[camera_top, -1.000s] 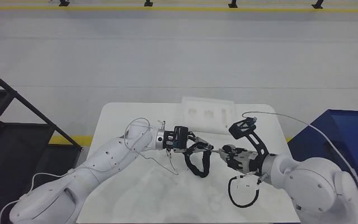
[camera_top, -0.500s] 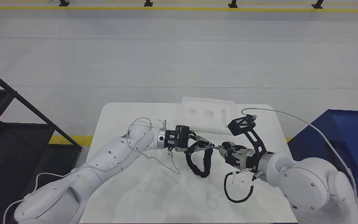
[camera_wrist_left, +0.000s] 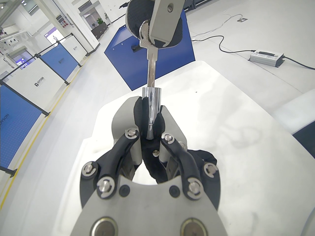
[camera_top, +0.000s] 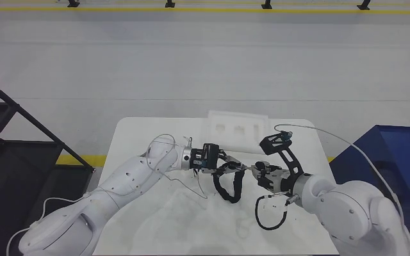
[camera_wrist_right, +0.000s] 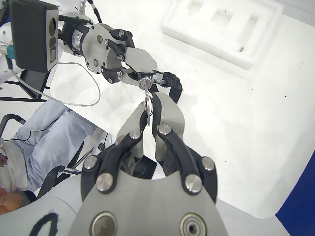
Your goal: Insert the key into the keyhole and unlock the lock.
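Note:
My left gripper (camera_wrist_left: 149,114) is shut on the lock's chrome cylinder (camera_wrist_left: 152,104), held above the table; the lock's black cable (camera_top: 225,185) hangs in a loop below it. My right gripper (camera_wrist_right: 148,109) is shut on the silver key (camera_wrist_right: 147,105) by its head. The key's blade (camera_wrist_left: 151,71) points straight at the cylinder, and its tip is inside the keyhole. In the top view the two grippers meet tip to tip over the table's middle, the left gripper (camera_top: 225,168) on the left side and the right gripper (camera_top: 251,171) on the right.
A white foam tray (camera_top: 237,130) with three recesses lies at the table's far edge. A blue cabinet (camera_top: 378,153) stands just off the table's right side. A black frame (camera_top: 25,128) stands to the left. A loose black cable loop (camera_top: 269,217) hangs under my right arm.
My right gripper has moved left with the key, closing the gap until the blade enters the lock cylinder. The left gripper has shifted slightly right.

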Robot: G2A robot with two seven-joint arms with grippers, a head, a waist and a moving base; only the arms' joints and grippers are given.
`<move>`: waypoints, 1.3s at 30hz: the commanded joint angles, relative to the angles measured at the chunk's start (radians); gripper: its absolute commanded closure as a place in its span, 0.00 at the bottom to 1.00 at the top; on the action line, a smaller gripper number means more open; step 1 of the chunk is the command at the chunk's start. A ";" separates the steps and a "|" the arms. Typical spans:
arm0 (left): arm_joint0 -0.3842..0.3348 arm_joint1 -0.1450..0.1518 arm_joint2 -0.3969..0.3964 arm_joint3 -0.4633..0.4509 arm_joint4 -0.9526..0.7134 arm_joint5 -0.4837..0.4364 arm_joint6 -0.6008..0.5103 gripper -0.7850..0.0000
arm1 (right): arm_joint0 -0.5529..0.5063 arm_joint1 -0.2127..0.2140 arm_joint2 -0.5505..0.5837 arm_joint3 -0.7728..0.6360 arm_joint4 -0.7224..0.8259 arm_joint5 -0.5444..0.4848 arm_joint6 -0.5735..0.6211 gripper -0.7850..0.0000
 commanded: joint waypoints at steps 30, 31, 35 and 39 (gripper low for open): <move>0.002 -0.015 -0.045 -0.051 0.025 -0.063 -0.048 1.00 | 0.049 -0.004 -0.068 0.025 -0.045 0.037 0.017 1.00; 0.002 -0.015 -0.046 -0.052 0.024 -0.071 -0.050 1.00 | 0.052 -0.004 -0.069 0.027 -0.040 0.038 0.016 0.64; -0.003 -0.019 -0.047 -0.043 0.006 -0.113 -0.061 1.00 | 0.061 -0.005 -0.068 0.035 -0.024 0.030 0.015 0.00; -0.006 -0.024 -0.053 -0.029 -0.019 -0.142 -0.092 1.00 | 0.066 -0.003 -0.050 0.022 -0.016 0.011 0.011 0.00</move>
